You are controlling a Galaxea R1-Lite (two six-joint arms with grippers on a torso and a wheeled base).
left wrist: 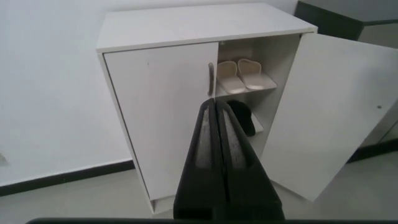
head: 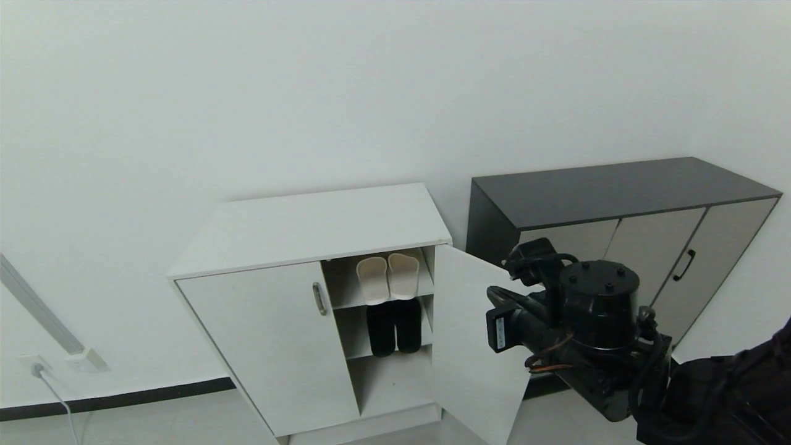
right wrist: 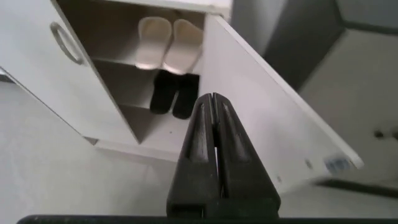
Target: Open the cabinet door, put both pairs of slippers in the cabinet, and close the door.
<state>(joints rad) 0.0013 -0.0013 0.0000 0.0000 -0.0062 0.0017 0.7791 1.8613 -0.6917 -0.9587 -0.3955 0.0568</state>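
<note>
The white cabinet (head: pixel 309 228) stands against the wall with its right door (head: pixel 476 346) swung open and its left door (head: pixel 266 346) shut. Inside, a beige pair of slippers (head: pixel 388 278) lies on the top shelf and a black pair (head: pixel 393 327) on the shelf below. My right arm is in front of the open door's inner side. In the right wrist view my right gripper (right wrist: pixel 212 98) is shut and holds nothing, facing the beige slippers (right wrist: pixel 169 42) and black slippers (right wrist: pixel 175 93). My left gripper (left wrist: pixel 215 102) is also shut and holds nothing, facing the cabinet's middle from farther back.
A dark cabinet (head: pixel 605 191) with grey doors stands just right of the open door. A wall socket with a cable (head: pixel 37 364) is at the far left. The white cabinet's bottom compartment (head: pixel 392 383) has nothing in it. Bare floor lies in front.
</note>
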